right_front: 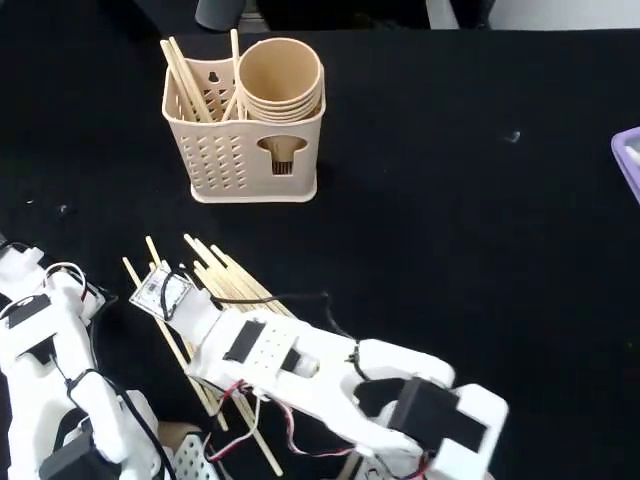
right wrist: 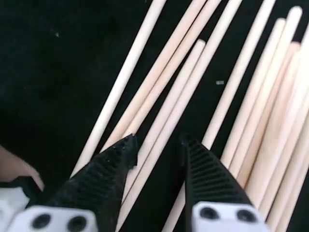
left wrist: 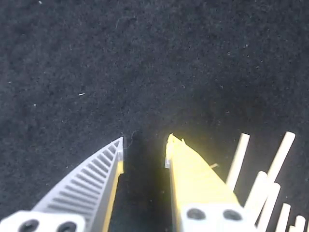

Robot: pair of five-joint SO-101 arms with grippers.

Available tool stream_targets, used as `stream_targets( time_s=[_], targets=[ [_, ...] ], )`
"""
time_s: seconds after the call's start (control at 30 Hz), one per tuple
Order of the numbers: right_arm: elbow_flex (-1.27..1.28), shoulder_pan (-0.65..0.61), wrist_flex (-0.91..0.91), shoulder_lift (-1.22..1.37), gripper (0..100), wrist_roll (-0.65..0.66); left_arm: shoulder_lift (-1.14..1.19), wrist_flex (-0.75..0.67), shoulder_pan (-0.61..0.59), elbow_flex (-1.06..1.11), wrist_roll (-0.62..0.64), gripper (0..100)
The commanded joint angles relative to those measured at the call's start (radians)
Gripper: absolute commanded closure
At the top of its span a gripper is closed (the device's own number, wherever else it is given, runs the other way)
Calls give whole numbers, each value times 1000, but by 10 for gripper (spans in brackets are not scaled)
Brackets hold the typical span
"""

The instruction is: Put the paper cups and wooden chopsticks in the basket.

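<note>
A beige perforated basket [right_front: 245, 150] stands at the back of the black table, holding a stack of paper cups [right_front: 282, 80] and a few upright chopsticks [right_front: 190, 80]. A loose pile of wooden chopsticks [right_front: 230, 280] lies on the table in front. My right gripper [right wrist: 157, 145] is low over this pile, open, with its black fingers [right wrist: 108, 169] on either side of two chopsticks [right wrist: 178, 111]. In the high view the right arm [right_front: 290, 365] reaches in from the lower right. My left gripper [left wrist: 145, 145] hangs open over bare cloth, beside several chopstick ends [left wrist: 263, 183].
The left arm [right_front: 45, 340] stands at the lower left corner, close to the pile. A purple tray [right_front: 628, 160] shows at the right edge. A tan object [right_front: 165, 435], partly hidden, lies between the arms at the front edge.
</note>
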Motion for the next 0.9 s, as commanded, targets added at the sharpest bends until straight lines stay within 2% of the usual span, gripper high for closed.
stream_targets(
  time_s=[0.0,0.07,0.17,0.33,0.4,0.6,0.87],
  targets=[
    [-85,-9,34,27,844,12,-31,-21,-5,-53,5,855],
    [-88,-8,46,24,866,17,-31,-21,-5,-53,3,855],
    [-93,26,51,18,993,18,-31,-21,-5,-53,2,855],
    [-96,143,54,-1,988,25,-31,-21,-5,-53,2,855],
    [-96,169,100,-54,988,71,-31,-21,-4,-53,2,855],
    [-107,199,288,-351,988,160,-31,-21,-1,-53,2,855],
    [-85,407,400,-665,988,295,-31,-21,-1,-53,2,855]
  ],
)
